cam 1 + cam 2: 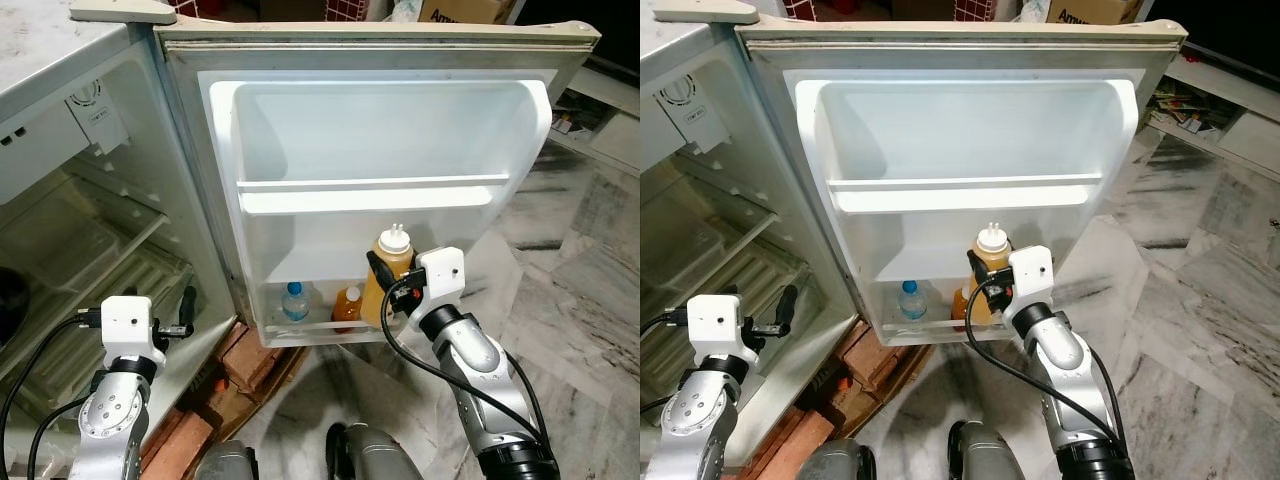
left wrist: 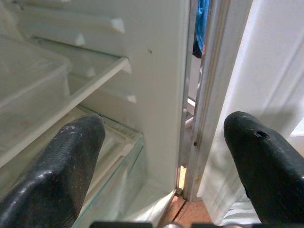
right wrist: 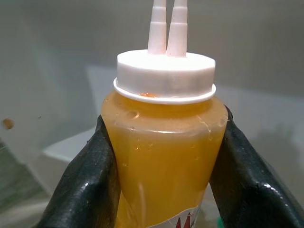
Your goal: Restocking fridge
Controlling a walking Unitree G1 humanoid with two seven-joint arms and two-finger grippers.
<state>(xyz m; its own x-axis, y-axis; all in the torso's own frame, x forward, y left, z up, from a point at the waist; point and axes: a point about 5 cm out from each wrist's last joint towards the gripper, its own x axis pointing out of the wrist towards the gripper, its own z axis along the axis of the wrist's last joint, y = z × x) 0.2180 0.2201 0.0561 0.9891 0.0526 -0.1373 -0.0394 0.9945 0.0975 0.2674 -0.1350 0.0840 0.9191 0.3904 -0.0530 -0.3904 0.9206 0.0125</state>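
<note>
Up close, the right claw [image 3: 164,156] pinches a translucent squeeze bottle of orange sauce with a white twin-nozzle cap [image 3: 164,142], one black finger [image 3: 85,185] pressed against each side just below the cap. That bottle stands upright at the lowest rack of the open white fridge door [image 1: 520,120], beside a smaller orange bottle [image 1: 347,304] and a clear water bottle with a blue cap [image 1: 294,301] already sitting in the rack. Above them, the door's middle shelf [image 1: 370,195] carries nothing. Farther to the robot's left, the left claw [image 2: 166,156] hangs with fingers spread wide apart, near the fridge's lower interior with its glass shelf [image 2: 118,147].
</note>
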